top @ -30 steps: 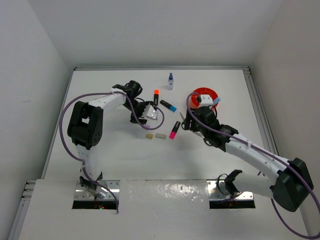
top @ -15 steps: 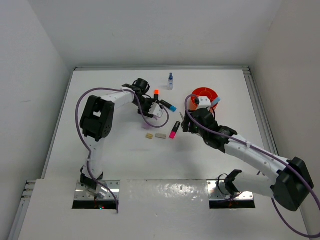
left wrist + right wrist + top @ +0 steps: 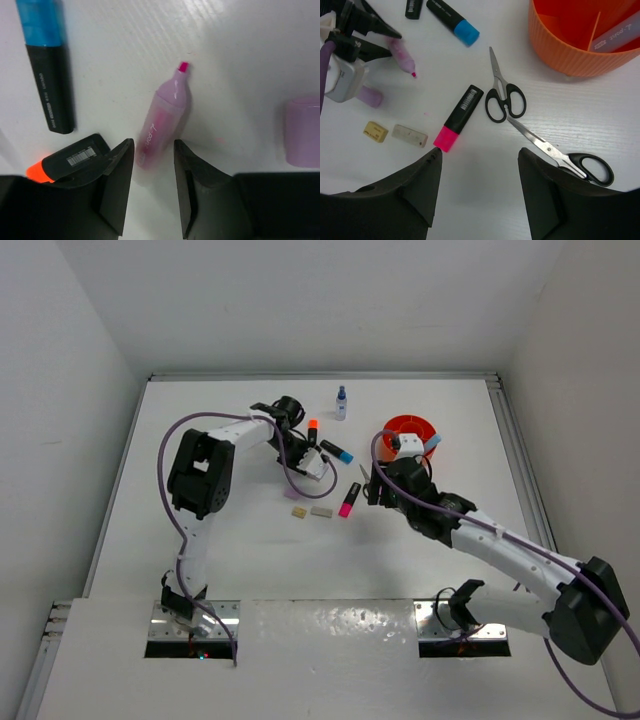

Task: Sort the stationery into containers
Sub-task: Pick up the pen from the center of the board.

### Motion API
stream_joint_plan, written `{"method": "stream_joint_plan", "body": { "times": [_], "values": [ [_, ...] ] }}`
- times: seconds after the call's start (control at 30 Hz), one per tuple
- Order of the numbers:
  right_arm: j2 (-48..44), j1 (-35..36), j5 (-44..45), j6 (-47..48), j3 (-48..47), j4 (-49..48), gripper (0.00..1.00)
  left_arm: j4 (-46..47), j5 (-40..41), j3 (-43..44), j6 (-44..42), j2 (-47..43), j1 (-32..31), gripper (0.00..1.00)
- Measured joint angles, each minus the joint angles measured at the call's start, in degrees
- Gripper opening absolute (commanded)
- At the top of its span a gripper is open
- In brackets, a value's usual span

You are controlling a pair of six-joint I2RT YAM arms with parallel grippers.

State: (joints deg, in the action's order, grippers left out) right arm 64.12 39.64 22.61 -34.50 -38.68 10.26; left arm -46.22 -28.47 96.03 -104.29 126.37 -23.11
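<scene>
Barely begun: left gripper (image 3: 153,145) part-open astride lilac marker (image 3: 162,120), not visibly clamped; right gripper (image 3: 480,152) wide, empty; scissors (image 3: 502,89), erasers (image 3: 409,135), bottle (image 3: 341,402) left on table (image 3: 200,540), around nine o'clock of tub (image 3: 410,427)

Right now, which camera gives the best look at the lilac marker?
The left wrist view: the lilac marker is large and sharp, uncapped, lying between the jaws of the left claw. The right wrist view shows it small; the top view mostly hides it under that claw.
</scene>
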Motion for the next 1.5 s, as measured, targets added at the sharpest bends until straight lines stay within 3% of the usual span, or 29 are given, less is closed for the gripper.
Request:
{"method": "stream_joint_plan", "body": {
  "times": [0.07,0.3,0.53,0.77,1.07,1.17,1.2,1.3,1.5],
  "values": [
    [-0.39,0.00,0.72,0.00,0.00,0.52,0.62,-2.23,0.39,0.31,-0.26,0.07,-0.07,0.29],
    [-3.45,0.00,4.59,0.00,0.61,2.14,0.62,-7.50,0.07,-2.38,1.27,-1.75,0.33,0.29],
    [-5.77,0.00,6.49,0.04,1.73,2.12,0.62,-7.23,-0.76,-8.63,11.10,-5.57,0.15,0.53],
    [-5.81,0.00,7.15,0.17,1.73,2.86,0.62,-1.46,1.42,-9.40,23.02,-5.99,-1.18,0.54],
    [-8.63,0.24,9.09,0.24,2.51,3.48,0.62,2.51,5.14,-12.79,25.40,-8.17,-2.58,0.45],
    [-8.79,0.26,9.62,0.44,2.51,3.80,0.62,4.11,5.70,-13.60,25.92,-8.57,-3.26,0.28],
    [-8.79,0.26,9.88,0.44,2.51,4.11,0.62,4.76,5.84,-13.64,26.40,-8.57,-3.48,0.16],
    [-8.79,0.26,10.47,0.15,2.49,5.01,0.63,6.91,6.27,-13.66,28.09,-8.50,-3.58,0.00],
    [-9.07,0.31,11.80,-3.13,2.49,4.85,0.61,10.56,7.04,-14.43,33.75,-8.85,-2.97,0.00]
  ]
}}
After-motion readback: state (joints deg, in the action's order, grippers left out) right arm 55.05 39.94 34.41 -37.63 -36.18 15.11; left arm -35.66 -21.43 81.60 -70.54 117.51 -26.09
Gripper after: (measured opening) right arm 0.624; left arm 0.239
